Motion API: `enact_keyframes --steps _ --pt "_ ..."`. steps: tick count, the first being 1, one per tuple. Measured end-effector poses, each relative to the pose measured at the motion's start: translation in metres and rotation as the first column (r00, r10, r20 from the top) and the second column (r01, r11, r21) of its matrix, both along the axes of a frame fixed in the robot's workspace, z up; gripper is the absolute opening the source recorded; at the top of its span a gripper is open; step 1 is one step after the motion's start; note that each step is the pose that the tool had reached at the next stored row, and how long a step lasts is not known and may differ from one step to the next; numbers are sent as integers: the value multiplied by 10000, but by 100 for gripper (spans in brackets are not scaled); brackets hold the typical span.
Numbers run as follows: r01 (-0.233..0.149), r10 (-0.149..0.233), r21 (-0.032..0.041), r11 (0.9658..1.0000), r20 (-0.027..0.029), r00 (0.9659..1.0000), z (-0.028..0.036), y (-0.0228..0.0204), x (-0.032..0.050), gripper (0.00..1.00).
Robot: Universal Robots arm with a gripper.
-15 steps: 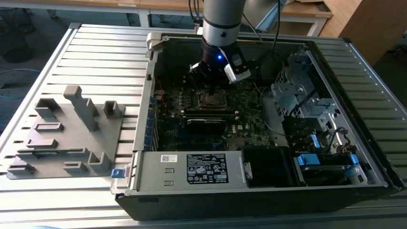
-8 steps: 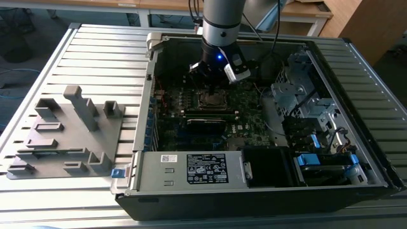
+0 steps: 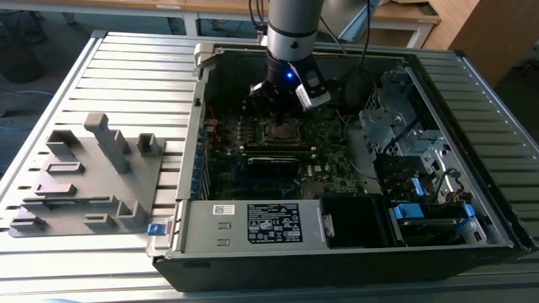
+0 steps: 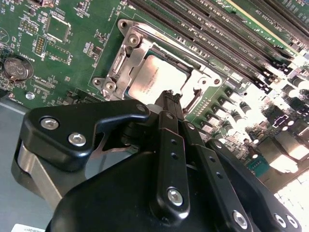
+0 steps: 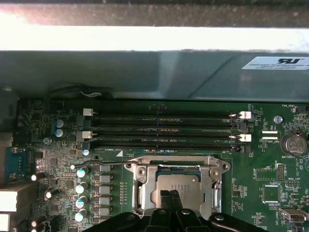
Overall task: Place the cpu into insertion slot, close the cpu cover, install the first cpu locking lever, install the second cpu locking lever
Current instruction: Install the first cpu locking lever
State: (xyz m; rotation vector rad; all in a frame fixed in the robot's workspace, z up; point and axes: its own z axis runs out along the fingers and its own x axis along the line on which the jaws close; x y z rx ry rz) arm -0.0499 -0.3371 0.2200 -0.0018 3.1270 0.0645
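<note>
Obs: pincer (image 4: 168, 96) closed, gripping nothing, tips over the cpu (image 4: 154, 77). The cpu sits in the insertion slot (image 5: 178, 168) inside the open case (image 3: 190, 158); cpu cover (image 4: 126, 57) lies flat around it.

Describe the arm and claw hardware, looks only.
The arm is a silver-grey tube with a black wrist section, a glowing blue light, a pale box mounted beside it and dark cables trailing upward. The claw is matte black: linkage bars with silver screw heads, narrow fingers.

place: robotics lab or workshop | evidence: slatted metal workbench (image 3: 126, 69); open computer case (image 3: 337, 268); grey parts fixture (image 3: 88, 183); wooden desks (image 3: 404, 14) behind
</note>
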Motion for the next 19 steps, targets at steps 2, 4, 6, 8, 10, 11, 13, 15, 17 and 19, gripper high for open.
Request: enact_keyframes --steps 2,4,6,8,10,11,13,15,17,19 --pt "0 0 0 10000 0 10000 0 0 -15 11" --pt "0 0 0 10000 0 10000 0 0 -30 11" --pt "0 0 1 10000 1 10000 0 0 -44 11" --pt "0 0 0 10000 0 10000 0 0 -52 11" --pt "-1 1 0 10000 0 10000 0 0 -54 11" --pt "-1 1 0 10000 0 10000 0 0 -57 11" --pt "-1 1 1 10000 0 10000 0 0 -59 11" --pt "2 -2 0 10000 0 10000 0 0 -64 11" --pt "-1 1 0 10000 0 10000 0 0 -73 11" --pt "0 0 0 10000 0 10000 0 0 -81 11"
